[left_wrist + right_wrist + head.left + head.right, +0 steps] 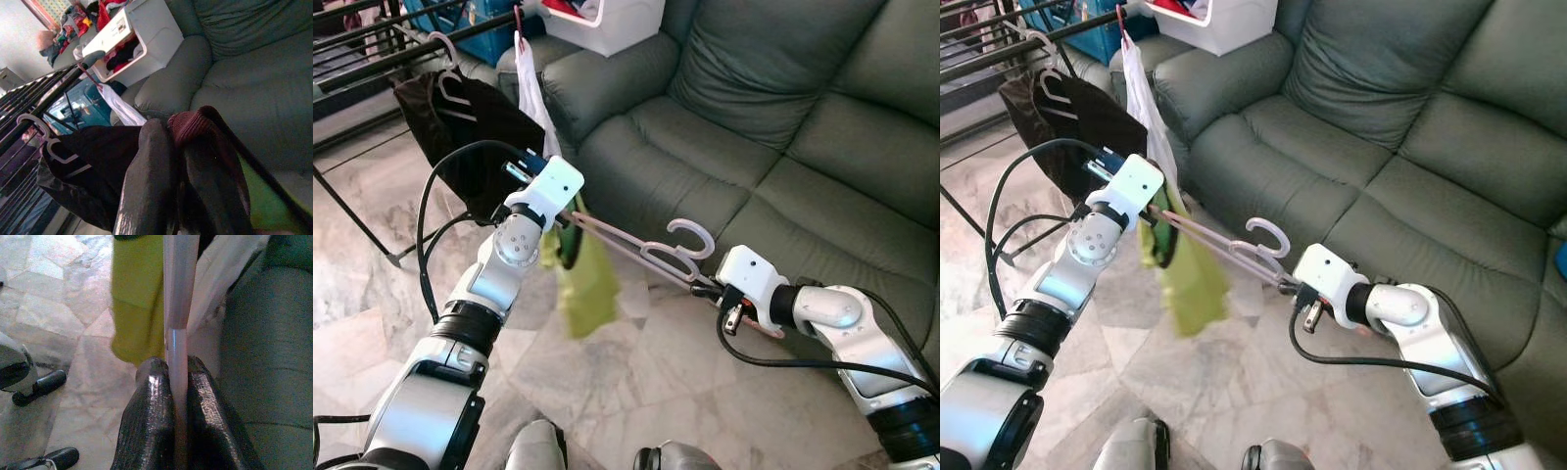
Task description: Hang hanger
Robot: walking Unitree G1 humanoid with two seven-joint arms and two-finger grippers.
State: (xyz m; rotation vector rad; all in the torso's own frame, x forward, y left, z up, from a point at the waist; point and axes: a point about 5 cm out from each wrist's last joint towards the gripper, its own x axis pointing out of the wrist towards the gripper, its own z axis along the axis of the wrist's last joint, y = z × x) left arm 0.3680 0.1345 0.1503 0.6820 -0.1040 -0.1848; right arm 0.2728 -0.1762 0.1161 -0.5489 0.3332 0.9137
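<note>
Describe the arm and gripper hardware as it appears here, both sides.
Both arms are silver with black ring joints and rounded elbow housings. Each wrist carries a white boxy module, with loose black cables looping off it. The left gripper and right gripper each have two long black fingers with a glossy, textured finish.

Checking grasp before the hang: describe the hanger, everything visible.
The hanger is pale pink, plastic by its look, with a curled hook pointing up. It lies nearly level between both grippers in front of the sofa. The right gripper pinches one end; the left gripper holds dark red ribbed cloth at the other, where a yellow-green cloth hangs down.
</note>
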